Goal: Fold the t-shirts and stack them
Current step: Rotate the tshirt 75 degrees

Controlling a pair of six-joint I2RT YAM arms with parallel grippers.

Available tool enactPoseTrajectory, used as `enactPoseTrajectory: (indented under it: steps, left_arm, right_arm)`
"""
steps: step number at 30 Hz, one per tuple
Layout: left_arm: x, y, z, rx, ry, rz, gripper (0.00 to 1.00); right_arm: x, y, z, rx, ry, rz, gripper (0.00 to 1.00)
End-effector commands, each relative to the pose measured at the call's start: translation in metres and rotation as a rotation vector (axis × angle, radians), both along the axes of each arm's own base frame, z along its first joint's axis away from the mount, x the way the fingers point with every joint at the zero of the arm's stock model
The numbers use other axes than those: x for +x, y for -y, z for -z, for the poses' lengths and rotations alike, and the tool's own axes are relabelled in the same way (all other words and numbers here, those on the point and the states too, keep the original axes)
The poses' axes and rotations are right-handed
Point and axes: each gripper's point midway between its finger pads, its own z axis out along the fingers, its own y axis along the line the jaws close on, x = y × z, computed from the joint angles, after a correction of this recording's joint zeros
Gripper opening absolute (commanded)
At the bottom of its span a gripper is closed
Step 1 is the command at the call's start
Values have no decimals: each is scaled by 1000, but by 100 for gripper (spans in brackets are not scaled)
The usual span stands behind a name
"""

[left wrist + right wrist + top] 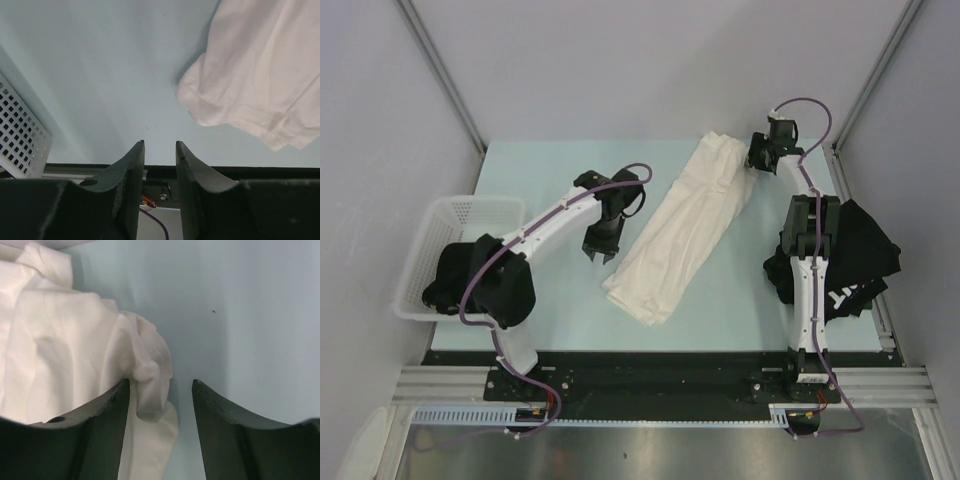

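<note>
Only overhead: black t-shirts point(448, 278) in basket point(470, 206).

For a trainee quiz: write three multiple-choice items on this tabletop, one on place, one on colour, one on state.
1. Where is the basket? A. at the table's left edge B. far right corner C. table centre
2. The long t-shirt mid-table is: A. black B. cream-white C. red
3. The left hand is: A. shut on cloth B. out of view C. open, empty
Key: A, it sits at the left side; B, the cloth is pale; C, its fingers stand apart with nothing between.
</note>
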Motion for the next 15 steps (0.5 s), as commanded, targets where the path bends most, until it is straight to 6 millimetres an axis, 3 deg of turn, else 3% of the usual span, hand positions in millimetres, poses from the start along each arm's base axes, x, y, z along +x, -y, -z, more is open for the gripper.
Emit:
enactPoseTrajectory:
  steps: [1,4,5,7,8,10,11,13,14,15]
  left_arm:
    - [4,8,-7,-40,29,-2,37]
    - [6,11,-7,-49,30,7,36]
    - [7,12,-8,-52,34,9,36]
    - [9,14,-10,-63,43,16,36]
    - [10,15,-10,-69,46,17,36]
    - [10,16,-11,-74,51,27,36]
    - [11,16,-11,-80,56,27,37]
    - [8,16,-12,-92,61,36,36]
    - [8,15,-12,-96,67,38,37]
    - [6,15,-15,-104,75,43,37]
  right_arm:
    - [-12,25,-41,-42,27,43,60]
    - [-24,30,-48,-62,8,53,62]
    - [-26,31,-67,-65,32,62,62]
    - [-37,28,-74,-63,19,58,63]
    - [-42,27,-96,-65,44,56,65]
    - [-51,27,-110,-92,49,60,68]
    - [-61,19,-126,-100,60,51,70]
    - [-73,12,-139,-115,56,43,72]
    - [-82,-8,-152,-116,62,25,78]
    - [-93,-13,-153,-121,34,29,80]
